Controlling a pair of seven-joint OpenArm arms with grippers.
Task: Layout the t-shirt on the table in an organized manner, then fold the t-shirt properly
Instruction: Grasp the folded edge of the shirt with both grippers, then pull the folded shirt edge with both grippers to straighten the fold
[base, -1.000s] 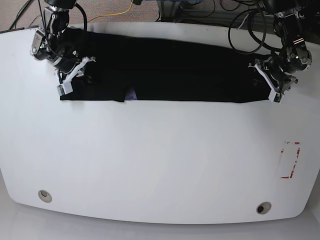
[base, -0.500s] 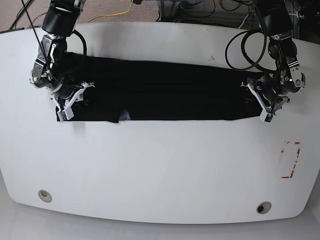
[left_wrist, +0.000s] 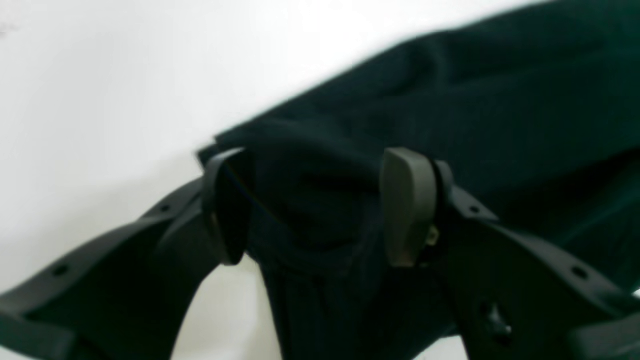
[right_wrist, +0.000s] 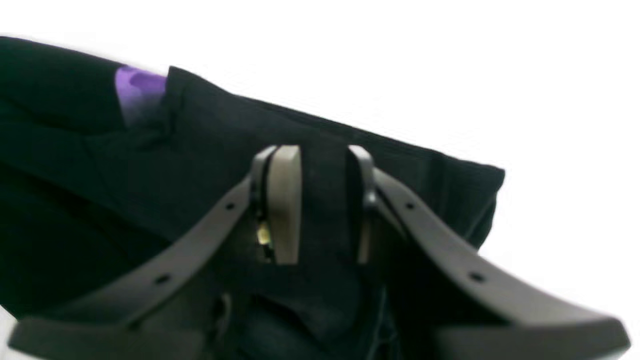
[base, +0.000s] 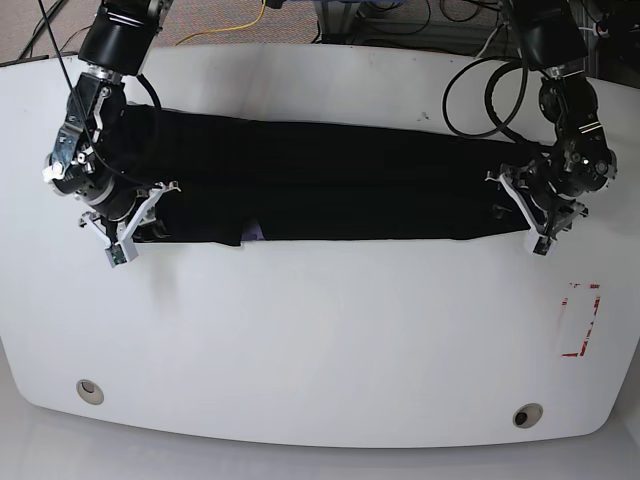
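Between the two tools, stretched as a long black band across the far half of the tabletop (base: 320, 340): the t-shirt (base: 330, 185). Right tool (right_wrist: 320, 205) angled low over one end, pads a little apart over the cloth; purple patch (right_wrist: 137, 92) up and off to its side. Left tool (left_wrist: 320, 205) tilted down at the other end, pads set wider, bunched fabric lying loose below.

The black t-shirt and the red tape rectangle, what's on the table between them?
Nothing: in the base view only bare glossy white table lies between the black fabric t-shirt and the red tape rectangle.
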